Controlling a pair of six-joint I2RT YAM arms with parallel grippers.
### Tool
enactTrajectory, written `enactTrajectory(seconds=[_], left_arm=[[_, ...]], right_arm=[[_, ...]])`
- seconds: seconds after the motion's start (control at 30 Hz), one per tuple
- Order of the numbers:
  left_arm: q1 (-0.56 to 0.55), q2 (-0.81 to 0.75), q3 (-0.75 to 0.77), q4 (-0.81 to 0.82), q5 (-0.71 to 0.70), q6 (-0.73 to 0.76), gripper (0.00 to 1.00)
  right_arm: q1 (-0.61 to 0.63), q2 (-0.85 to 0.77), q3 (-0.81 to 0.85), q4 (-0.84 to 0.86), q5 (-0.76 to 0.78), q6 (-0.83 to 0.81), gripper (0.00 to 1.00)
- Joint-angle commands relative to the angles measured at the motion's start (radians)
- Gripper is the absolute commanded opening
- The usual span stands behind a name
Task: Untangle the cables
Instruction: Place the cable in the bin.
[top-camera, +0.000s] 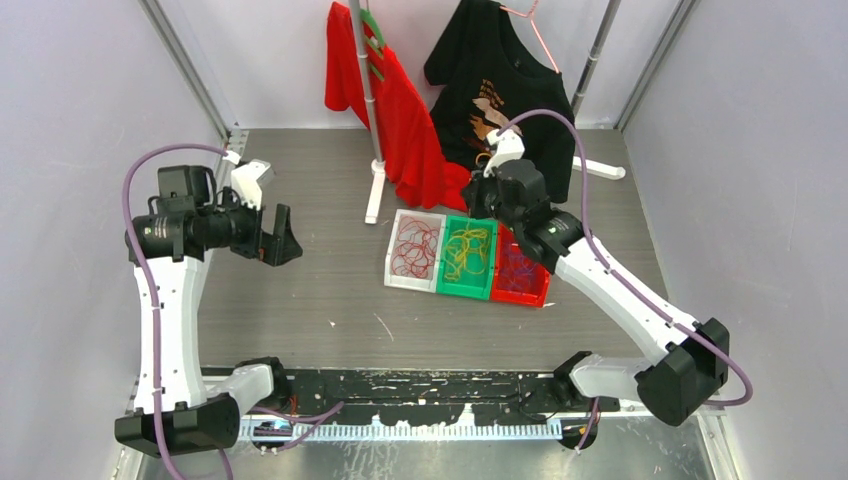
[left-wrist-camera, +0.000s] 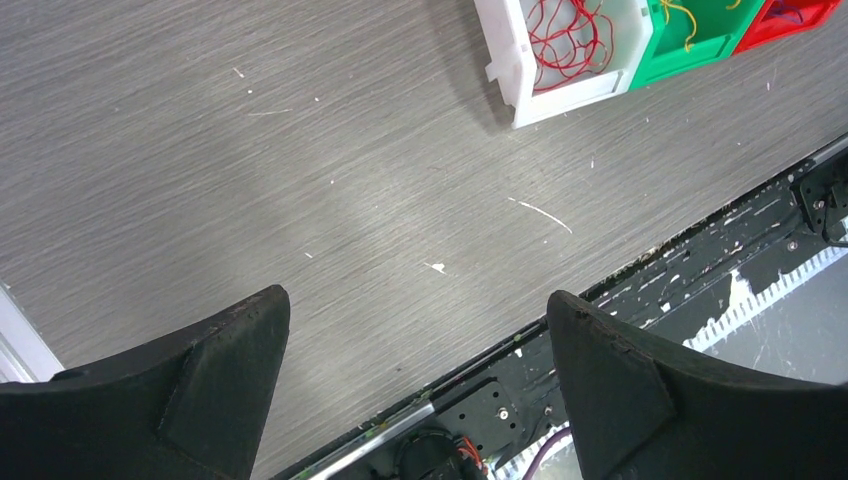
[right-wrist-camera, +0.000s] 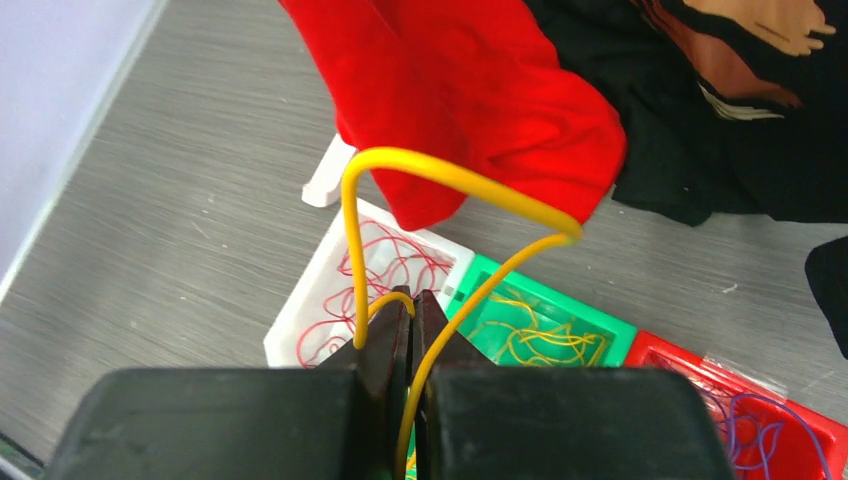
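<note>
Right pincer (right-wrist-camera: 412, 297) grips yellow cable (right-wrist-camera: 350, 250); green bin (right-wrist-camera: 560, 303) holds more.

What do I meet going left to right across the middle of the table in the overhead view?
The left gripper → white bin holding red cables → green bin holding yellow cables → red bin holding purple cables.

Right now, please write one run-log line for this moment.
left tool: open, empty | right tool: shut on yellow cable | green tray: yellow cables inside
</note>
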Motion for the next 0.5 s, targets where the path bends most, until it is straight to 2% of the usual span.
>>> enactTrajectory(seconds=[0.0, 0.27, 0.47], left_arm=[[-0.001, -0.022, -0.014, -0.001, 0.018, 0.032, 1.00], [-0.001, -0.027, -0.056, 0.041, -0.011, 0.022, 1.00], [-0.001, -0.028, -0.077, 0.080, -0.018, 0.000, 1.00]], right_arm=[[-0.009, 0.025, -0.013, 0.033, 0.045, -0.045, 0.01], [-0.011, 0.167, -0.025, 0.018, 0.044, -0.027, 0.01], [-0.011, 0.300, -0.039, 0.007, 0.035, 0.058, 0.01]])
